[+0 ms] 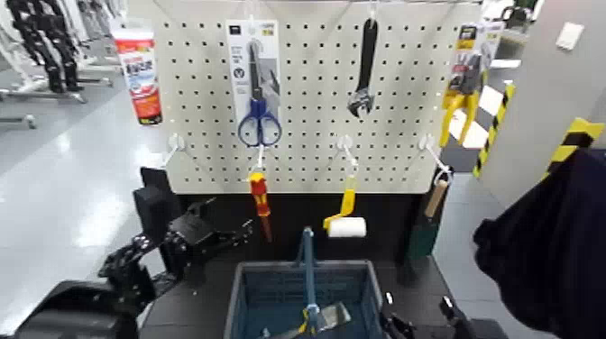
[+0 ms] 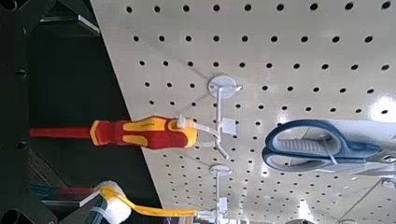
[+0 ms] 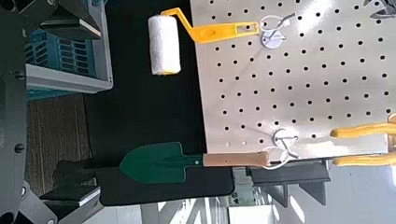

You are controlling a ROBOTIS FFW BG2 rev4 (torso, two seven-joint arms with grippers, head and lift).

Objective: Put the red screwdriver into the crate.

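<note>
Left pincer (image 1: 236, 236) raised, right arm low.

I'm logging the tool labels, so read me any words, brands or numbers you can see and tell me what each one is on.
Nothing can be read for certain.
Scissors card on the pegboard: print and a round mark, too blurred to read.
White and red tube at the board's upper left: dark lettering, too blurred.
Yellow tool package on the right: dark header, illegible.
Red screwdriver, paint roller, trowel, crate: no text visible.
</note>
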